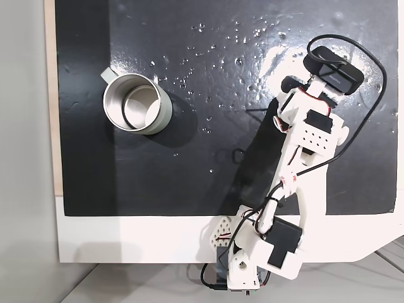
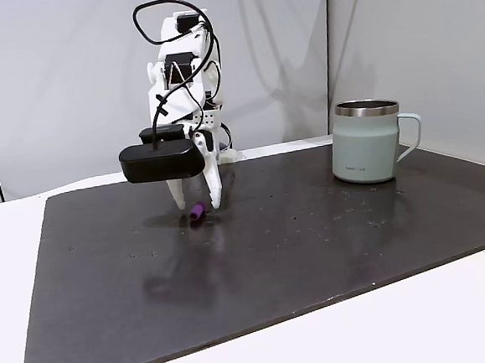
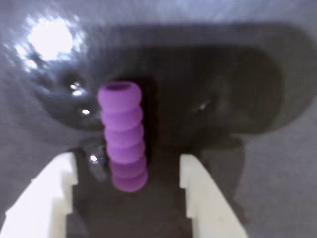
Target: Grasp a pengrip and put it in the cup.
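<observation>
A dark mat is spread over a white table, and most of the tabletop is covered by it. In a fixed view from above, the white arm is seen stretched across the right side of the mat, with a black camera mounted near its tip. The cup is stood upright on the mat, well apart from the arm; in a fixed view from above its shiny inside is seen. The gripper is lowered to the mat with its jaws about half open. The pengrip, a small purple ribbed tube, is seen lying on the mat between the two white fingers, nearer the left one in the wrist view and touched by neither.
</observation>
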Available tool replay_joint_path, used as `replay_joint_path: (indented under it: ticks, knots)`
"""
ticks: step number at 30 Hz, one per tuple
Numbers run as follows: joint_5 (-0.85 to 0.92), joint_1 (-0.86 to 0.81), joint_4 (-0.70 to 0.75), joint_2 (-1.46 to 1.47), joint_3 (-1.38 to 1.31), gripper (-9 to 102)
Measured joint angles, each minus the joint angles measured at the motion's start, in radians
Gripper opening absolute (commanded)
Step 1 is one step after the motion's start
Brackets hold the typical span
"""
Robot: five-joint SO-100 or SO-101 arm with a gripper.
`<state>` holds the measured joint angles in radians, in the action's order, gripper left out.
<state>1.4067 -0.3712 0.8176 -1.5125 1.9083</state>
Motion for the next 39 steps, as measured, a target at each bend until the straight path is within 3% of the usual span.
replay_joint_path:
  ticks: [15,22,25,31,39]
  knots:
    - [0.02,0.008,-0.147,-0.009,0.107,0]
    - [0.011,0.025,-0.153,-0.086,0.172,0]
    - [-0.035,0.049,-0.057,-0.137,0.164,0]
    - [-0.138,0.144,0.27,-0.287,0.032,0]
    - [-0.364,0.423,0.578,-0.468,-0.107,0]
